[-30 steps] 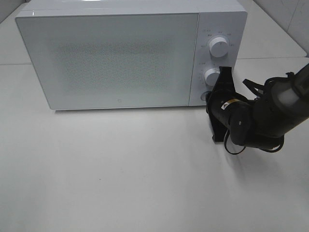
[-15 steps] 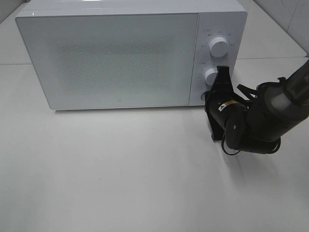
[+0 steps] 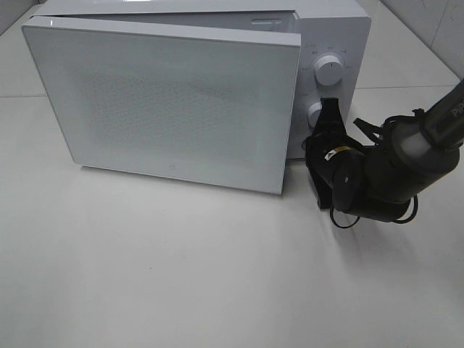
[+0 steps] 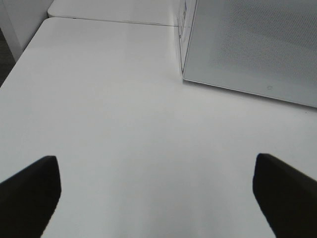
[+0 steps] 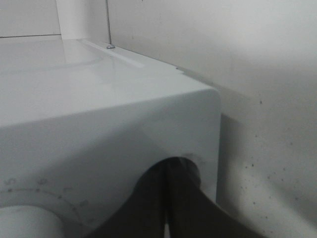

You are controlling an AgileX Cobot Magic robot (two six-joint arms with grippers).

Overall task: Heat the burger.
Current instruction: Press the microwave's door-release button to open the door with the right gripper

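Observation:
The white microwave [image 3: 330, 29] stands at the back of the table, its door [image 3: 167, 101] swung a little way out at the right edge. My right gripper [image 3: 312, 143] is shut, its tips against the bottom of the control panel below the lower knob [image 3: 317, 110]. The right wrist view shows the closed fingers [image 5: 167, 198] touching the panel. My left gripper [image 4: 158, 198] is open over bare table with nothing between its fingers, and the door [image 4: 257, 44] lies ahead of it. The burger is out of view.
An upper knob [image 3: 330, 71] sits on the panel above the lower one. The right arm's black body [image 3: 384, 174] and cables lie on the table right of the microwave. White table [image 3: 181, 275] stretches in front.
The microwave door, flush with the body in the earlier frames, has popped open at its right edge. The right gripper has stayed at the panel, shifting only slightly.

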